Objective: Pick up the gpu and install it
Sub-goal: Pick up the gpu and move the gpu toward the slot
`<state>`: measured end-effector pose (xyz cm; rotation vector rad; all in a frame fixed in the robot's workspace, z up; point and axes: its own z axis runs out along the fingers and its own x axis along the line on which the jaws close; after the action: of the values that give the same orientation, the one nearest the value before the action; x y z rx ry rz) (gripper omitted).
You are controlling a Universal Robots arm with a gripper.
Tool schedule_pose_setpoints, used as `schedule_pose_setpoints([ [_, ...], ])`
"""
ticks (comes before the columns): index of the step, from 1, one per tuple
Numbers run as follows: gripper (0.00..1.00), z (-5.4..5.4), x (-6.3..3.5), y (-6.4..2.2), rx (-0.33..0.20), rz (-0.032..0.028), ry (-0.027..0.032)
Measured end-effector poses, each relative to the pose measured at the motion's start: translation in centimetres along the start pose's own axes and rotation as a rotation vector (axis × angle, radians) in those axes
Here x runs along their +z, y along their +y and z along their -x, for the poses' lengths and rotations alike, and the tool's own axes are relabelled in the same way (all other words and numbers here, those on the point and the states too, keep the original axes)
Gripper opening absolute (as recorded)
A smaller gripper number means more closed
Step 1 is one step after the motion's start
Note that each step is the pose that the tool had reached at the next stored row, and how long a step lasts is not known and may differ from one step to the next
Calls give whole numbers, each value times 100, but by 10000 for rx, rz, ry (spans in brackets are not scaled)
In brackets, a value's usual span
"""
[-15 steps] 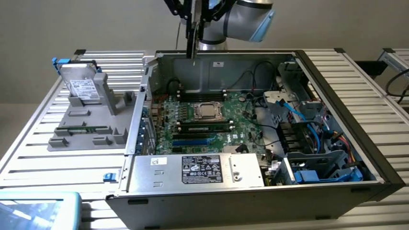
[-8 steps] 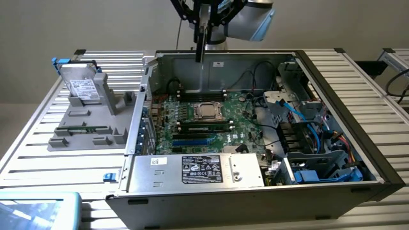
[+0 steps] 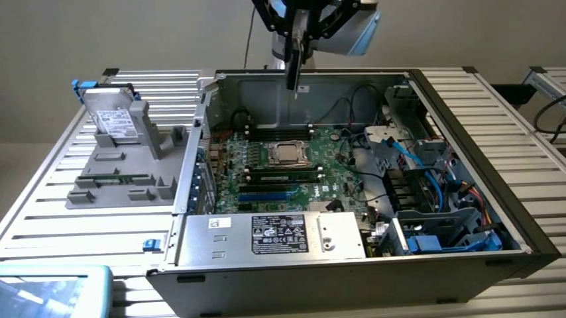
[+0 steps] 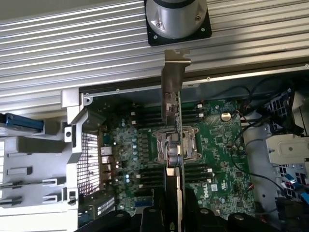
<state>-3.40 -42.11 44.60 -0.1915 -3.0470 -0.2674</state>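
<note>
Aluminium slatted table [image 3: 53, 218] supports the open black computer case [image 3: 495, 165], green motherboard [image 3: 265, 189] exposed inside. Above the case, the gripper [image 3: 299, 33] clamps the gpu [image 3: 295, 69] between its fingers, card hanging edge-on, silver bracket at the far end, clear of the motherboard.

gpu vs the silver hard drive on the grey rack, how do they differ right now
The gpu hangs over the open case, clamped in the gripper; the hard drive stands tilted in a grey rack outside the case. The gpu shows edge-on, thin and dark with a silver bracket; the hard drive shows a broad silver face with a white label. Neither is plugged into the motherboard.
</note>
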Motion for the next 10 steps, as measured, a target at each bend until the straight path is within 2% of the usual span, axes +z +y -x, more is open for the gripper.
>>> schedule_pose_setpoints([
  [3,28,47,8,-36,-15,232,32],
  [6,28,77,32,-108,-26,383,52],
  [8,28,97,56,-170,-29,431,58],
  [10,28,116,82,-228,-30,446,61],
])
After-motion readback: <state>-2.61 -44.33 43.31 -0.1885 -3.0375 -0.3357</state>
